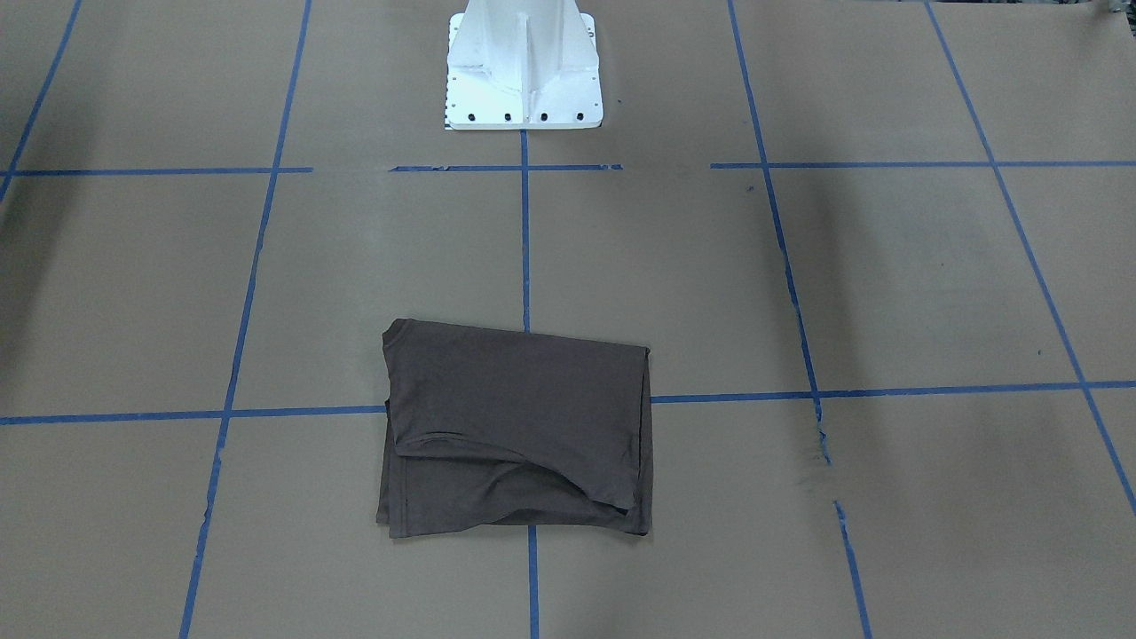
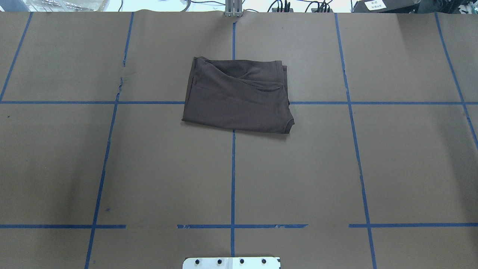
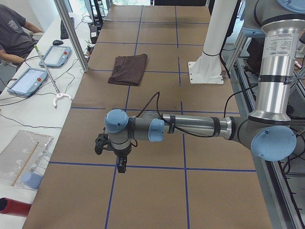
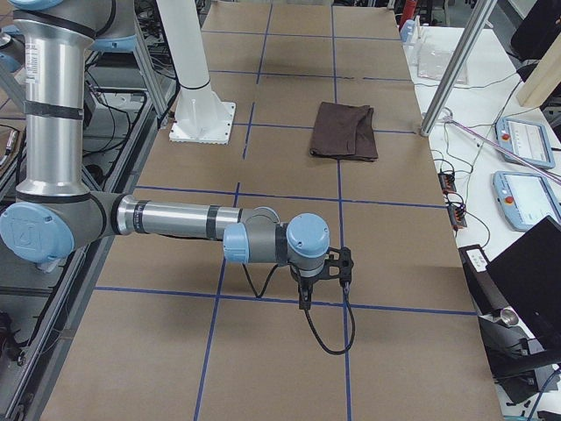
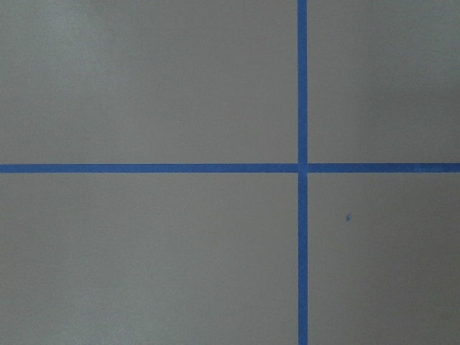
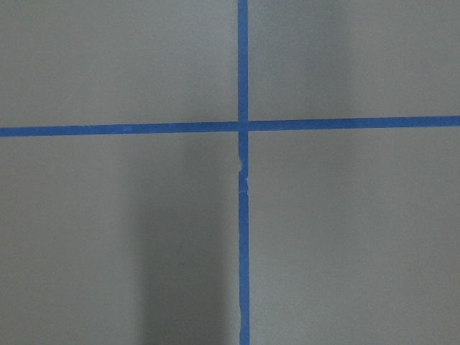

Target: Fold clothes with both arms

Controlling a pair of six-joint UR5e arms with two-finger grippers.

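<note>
Grey-brown T-shirt [image 1: 515, 417] lies folded on the table [image 1: 887, 266]; we see left gripper [image 3: 122, 166] and right gripper [image 4: 304, 301] hovering well apart from it, and both are empty, though we cannot tell whether they are open.

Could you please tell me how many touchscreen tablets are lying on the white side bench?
2. The far tablet lies beside the seated person. The near tablet lies closer to the exterior left camera, on the same white bench. Others may lie out of view.

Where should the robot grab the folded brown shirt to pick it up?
Probably take the T-shirt by its smooth edge nearest the robot, pinching from above. That edge looks like one closed fold; the far edge shows loose, staggered layers that could separate.
</note>
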